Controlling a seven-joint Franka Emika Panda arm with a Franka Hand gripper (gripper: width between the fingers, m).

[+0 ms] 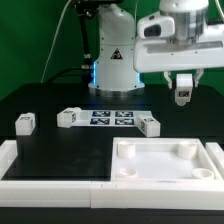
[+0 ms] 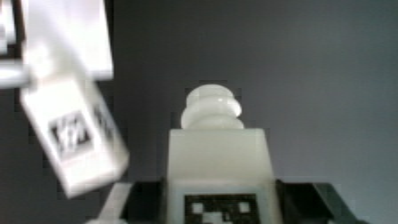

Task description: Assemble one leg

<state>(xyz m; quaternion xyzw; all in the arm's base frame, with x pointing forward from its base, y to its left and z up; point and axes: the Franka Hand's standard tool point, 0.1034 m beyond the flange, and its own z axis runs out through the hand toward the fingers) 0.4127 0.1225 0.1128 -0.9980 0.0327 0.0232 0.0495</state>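
Observation:
My gripper (image 1: 183, 82) is shut on a small white leg (image 1: 183, 95) and holds it in the air, above and behind the far right corner of the white tabletop (image 1: 150, 172). In the wrist view the held leg (image 2: 222, 150) stands between my dark fingers (image 2: 146, 200), its rounded screw tip pointing away and a tag on its near face. Three more tagged legs lie on the black table: one at the exterior view's left (image 1: 25, 122), one left of centre (image 1: 68, 117), one right of centre (image 1: 150, 125).
The marker board (image 1: 112, 118) lies flat between the loose legs. A white L-shaped rail (image 1: 20, 165) borders the table's front left. The arm's base (image 1: 113, 60) stands at the back. A blurred white tagged piece (image 2: 71, 110) shows beside the held leg in the wrist view.

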